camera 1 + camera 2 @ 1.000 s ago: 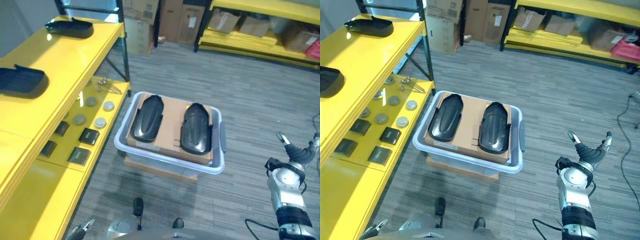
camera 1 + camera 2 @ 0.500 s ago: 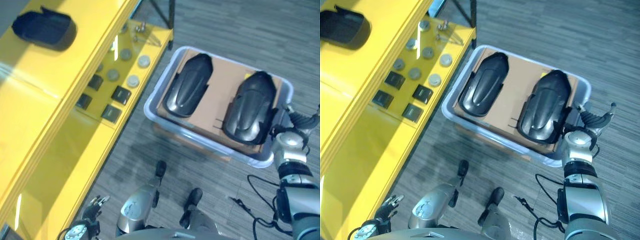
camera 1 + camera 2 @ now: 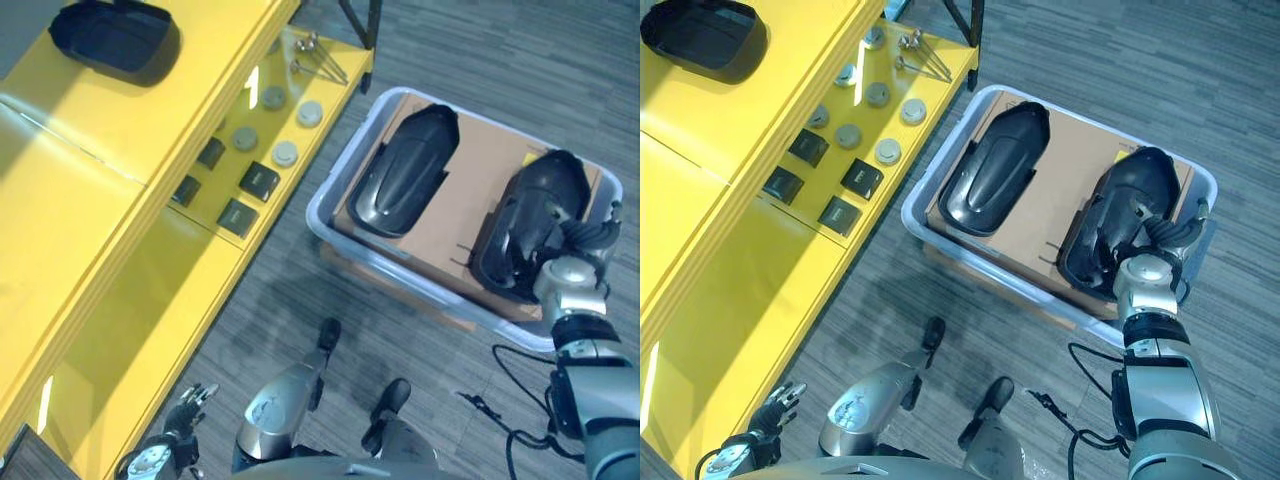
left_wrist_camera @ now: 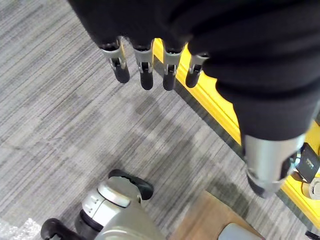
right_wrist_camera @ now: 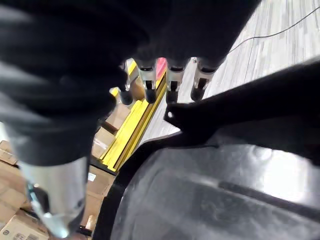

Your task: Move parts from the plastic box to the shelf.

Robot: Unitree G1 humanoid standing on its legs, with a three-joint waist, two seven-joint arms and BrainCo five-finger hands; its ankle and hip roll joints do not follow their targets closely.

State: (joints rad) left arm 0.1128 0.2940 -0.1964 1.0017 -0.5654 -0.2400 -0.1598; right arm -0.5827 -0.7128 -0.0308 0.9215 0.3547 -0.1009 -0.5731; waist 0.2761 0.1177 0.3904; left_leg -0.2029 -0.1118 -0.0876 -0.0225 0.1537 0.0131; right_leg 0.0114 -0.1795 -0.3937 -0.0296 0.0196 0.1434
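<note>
Part (image 3: 1128, 228) under open right hand (image 3: 1167, 240)

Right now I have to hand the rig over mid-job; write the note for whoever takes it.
Right hand: open, fingers straight at the right long side of the right black part in the plastic box; no grasp yet.
Left hand: open, idle, low beside the yellow shelf.
Second black part lies on the left side of the cardboard sheet in the box.
Done: two parts already on the shelf top.
Left: grasp, lift and shelve both box parts.
</note>
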